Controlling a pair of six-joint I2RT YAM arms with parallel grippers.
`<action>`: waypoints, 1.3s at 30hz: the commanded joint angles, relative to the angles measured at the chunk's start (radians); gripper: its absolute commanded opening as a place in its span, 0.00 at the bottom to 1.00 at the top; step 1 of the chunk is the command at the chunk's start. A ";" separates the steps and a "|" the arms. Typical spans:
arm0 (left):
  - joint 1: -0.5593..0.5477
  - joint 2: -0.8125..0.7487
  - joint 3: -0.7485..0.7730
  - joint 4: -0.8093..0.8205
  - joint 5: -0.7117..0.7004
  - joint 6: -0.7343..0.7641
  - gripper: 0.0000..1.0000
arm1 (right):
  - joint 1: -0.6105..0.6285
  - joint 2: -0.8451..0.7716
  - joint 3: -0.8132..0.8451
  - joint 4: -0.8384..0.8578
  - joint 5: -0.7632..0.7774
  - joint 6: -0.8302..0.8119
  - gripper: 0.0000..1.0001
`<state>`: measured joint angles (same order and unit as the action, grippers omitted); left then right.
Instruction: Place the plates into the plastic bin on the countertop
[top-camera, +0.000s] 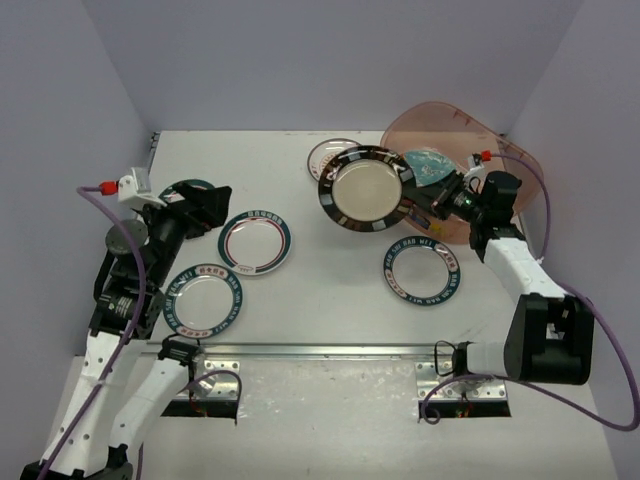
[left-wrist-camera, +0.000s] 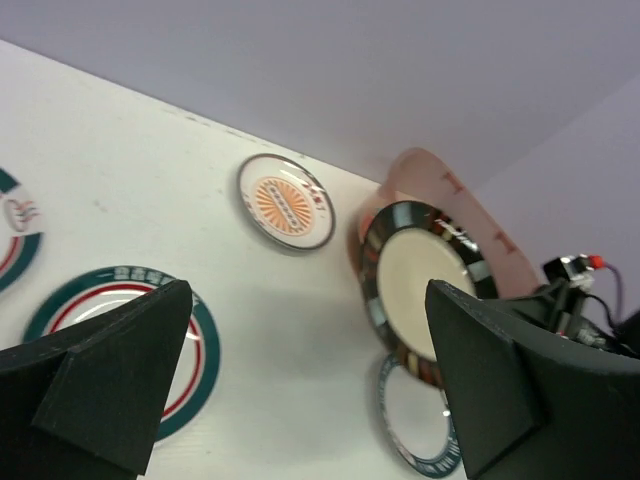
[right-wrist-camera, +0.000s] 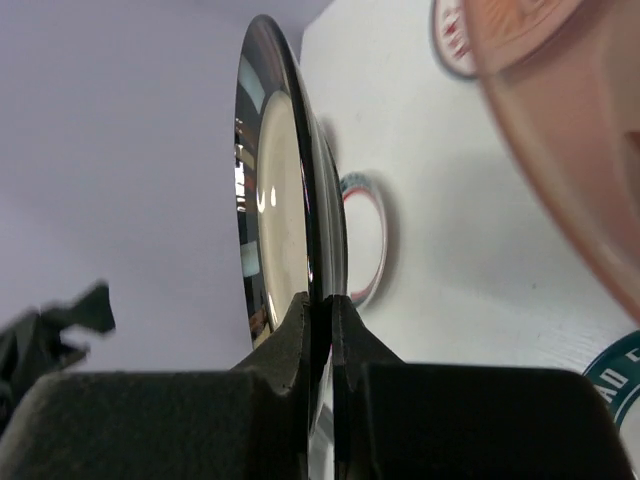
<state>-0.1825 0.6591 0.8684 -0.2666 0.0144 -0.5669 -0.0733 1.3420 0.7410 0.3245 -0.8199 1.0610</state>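
My right gripper (top-camera: 420, 200) (right-wrist-camera: 320, 305) is shut on the rim of the black-rimmed plate (top-camera: 366, 188) (right-wrist-camera: 275, 200) and holds it lifted and tilted, just left of the pinkish plastic bin (top-camera: 510, 150) (right-wrist-camera: 560, 150). A teal floral plate (top-camera: 425, 165) lies in the bin. The orange-centred plate (top-camera: 326, 156) (left-wrist-camera: 286, 202) lies on the countertop (top-camera: 300, 300), partly behind the held plate. Three teal-rimmed white plates (top-camera: 256, 241), (top-camera: 203, 298), (top-camera: 421, 271) lie flat. My left gripper (top-camera: 205, 205) (left-wrist-camera: 305, 330) is open and empty above the left of the countertop.
Another dark-rimmed plate (top-camera: 190, 187) shows partly under my left gripper. A metal rail (top-camera: 300, 350) runs along the front edge. Purple walls close in the back and both sides. The right arm's cable (top-camera: 600, 330) loops at the right.
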 joint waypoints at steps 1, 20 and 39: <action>0.002 -0.029 -0.066 -0.105 -0.094 0.139 1.00 | -0.017 -0.129 0.047 0.105 0.358 0.292 0.00; -0.051 -0.098 -0.166 -0.109 0.236 0.232 1.00 | 0.045 -0.040 0.127 -0.050 1.307 0.482 0.00; -0.116 -0.164 -0.183 -0.103 0.173 0.211 1.00 | 0.067 0.286 0.413 -0.202 1.294 0.369 0.02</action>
<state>-0.2836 0.5093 0.6849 -0.4110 0.2094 -0.3496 -0.0044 1.6219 1.0550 0.0158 0.4453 1.4125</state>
